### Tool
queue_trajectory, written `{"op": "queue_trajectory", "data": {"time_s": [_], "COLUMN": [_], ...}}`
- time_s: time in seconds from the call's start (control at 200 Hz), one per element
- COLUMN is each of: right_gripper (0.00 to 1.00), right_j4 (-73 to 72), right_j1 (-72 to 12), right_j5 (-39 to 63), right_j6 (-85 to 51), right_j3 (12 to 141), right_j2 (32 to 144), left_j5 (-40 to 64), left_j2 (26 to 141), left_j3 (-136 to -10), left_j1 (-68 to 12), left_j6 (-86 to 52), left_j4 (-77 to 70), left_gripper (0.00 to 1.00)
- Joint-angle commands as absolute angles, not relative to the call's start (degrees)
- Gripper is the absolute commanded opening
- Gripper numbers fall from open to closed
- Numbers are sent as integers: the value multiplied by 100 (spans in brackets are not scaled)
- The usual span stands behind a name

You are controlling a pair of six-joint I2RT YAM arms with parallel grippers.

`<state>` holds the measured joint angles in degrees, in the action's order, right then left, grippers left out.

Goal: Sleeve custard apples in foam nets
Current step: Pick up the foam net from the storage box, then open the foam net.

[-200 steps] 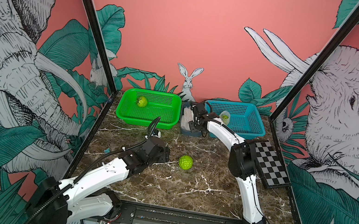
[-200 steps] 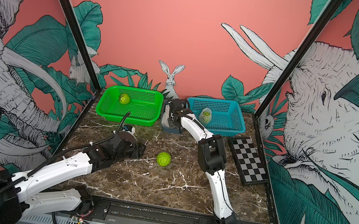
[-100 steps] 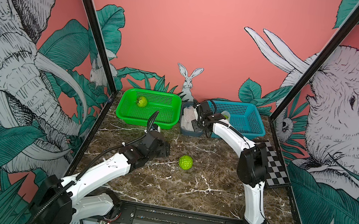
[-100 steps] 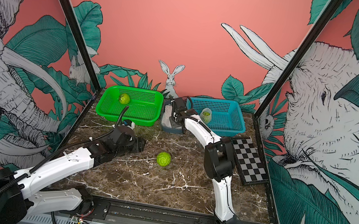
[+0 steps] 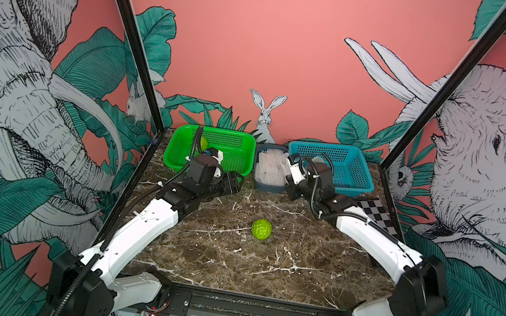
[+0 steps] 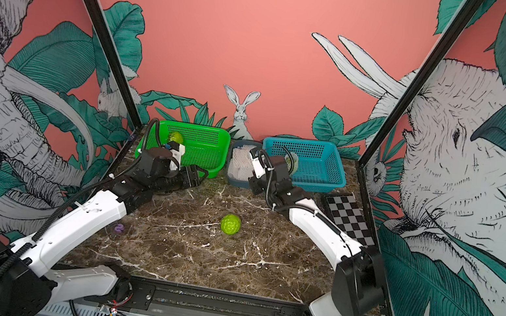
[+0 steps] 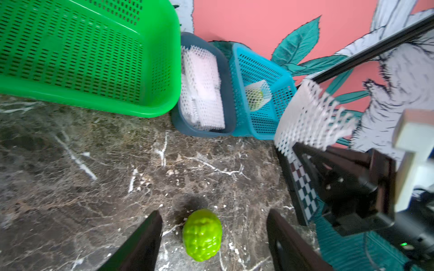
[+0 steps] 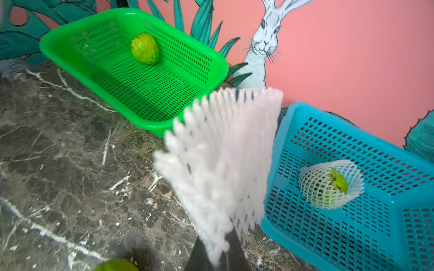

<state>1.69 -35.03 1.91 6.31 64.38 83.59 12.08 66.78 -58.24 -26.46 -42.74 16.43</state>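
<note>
Bare apple: the apple (image 5: 261,229) sits alone mid-counter (image 5: 295,275), nearer the front than both arms' jaws.
Left jaws: wide open and empty, low in front of the green basket (image 5: 176,157).
Right jaws: shut tight on one end of a net (image 8: 223,164), held off the counter beside the grey tray (image 5: 269,187) of spare nets.
Net axis: flat, with its length running straight out from the right jaws. The free end is farthest from them and the mouth looks collapsed.
Other fruit: one apple (image 8: 145,48) is in the green basket. One sleeved apple (image 8: 331,185) is in the blue basket (image 8: 352,234).
Key relation: in the left wrist view the bare apple lies dead ahead, in line with the gap between the left jaws, not yet inside it. It is about equally near either arm, but only the left is free.
Likely next: the left jaws advance onto the net that the right jaws hold.
</note>
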Motion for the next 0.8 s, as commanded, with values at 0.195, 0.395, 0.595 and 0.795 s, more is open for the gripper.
{"op": "queue_trajectory", "data": {"time_s": [0.195,0.395,0.595,0.795], "right_gripper": [11,12,13,13], "right_j4": [-1823,-1776,-1633,-1739], "right_j1": [-3995,-4086,-4188,-4261], "right_j5": [656,615,630,545], "right_j6": [1880,1896,2090,2098], "right_j3": [4627,4361,4299,4144], "right_j2": [6863,6458,6434,6353], "left_j5": [3968,4509,4357,4341], "left_j2": [7181,7423,7628,7759], "left_j3": [-6681,-6747,-6895,-6964], "left_j1": [-2599,-2935,-3173,-3178], "left_j6": [-4709,-4823,-4808,-4834], "left_j4": [1077,874,898,948], "left_gripper": [73,76,76,58]}}
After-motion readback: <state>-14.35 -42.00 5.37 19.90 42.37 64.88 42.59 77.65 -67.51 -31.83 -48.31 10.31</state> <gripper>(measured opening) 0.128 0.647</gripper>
